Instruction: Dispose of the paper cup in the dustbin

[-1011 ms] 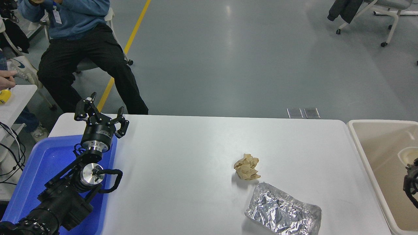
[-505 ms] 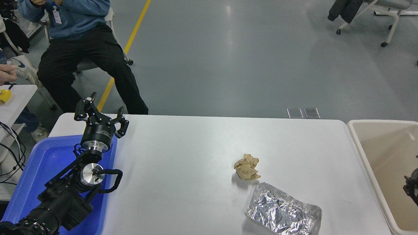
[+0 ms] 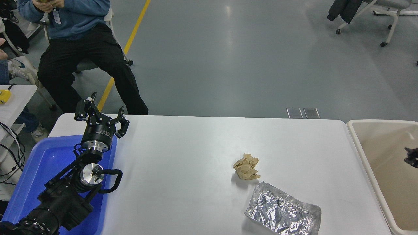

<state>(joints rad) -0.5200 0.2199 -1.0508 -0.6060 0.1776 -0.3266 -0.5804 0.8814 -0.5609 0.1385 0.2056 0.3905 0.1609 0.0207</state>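
Note:
The beige dustbin (image 3: 359, 145) stands at the table's right end, partly cut off by the picture's edge. The paper cup is out of view. Only a small black tip of my right gripper (image 3: 411, 157) shows at the right edge, over the dustbin's inside. My left arm is parked at the lower left over the blue tray, and its gripper (image 3: 104, 110) is open and empty.
A crumpled brown paper ball (image 3: 247, 166) and a silver foil bag (image 3: 282, 213) lie on the white table (image 3: 183, 156), right of the middle. A blue tray (image 3: 45, 160) sits at the left. A person (image 3: 81, 49) sits beyond the far left corner.
One second ago the cup showed at the right edge over the dustbin by my right gripper; it is gone from view now. The right gripper's visible tip has moved up. The left arm has not moved.

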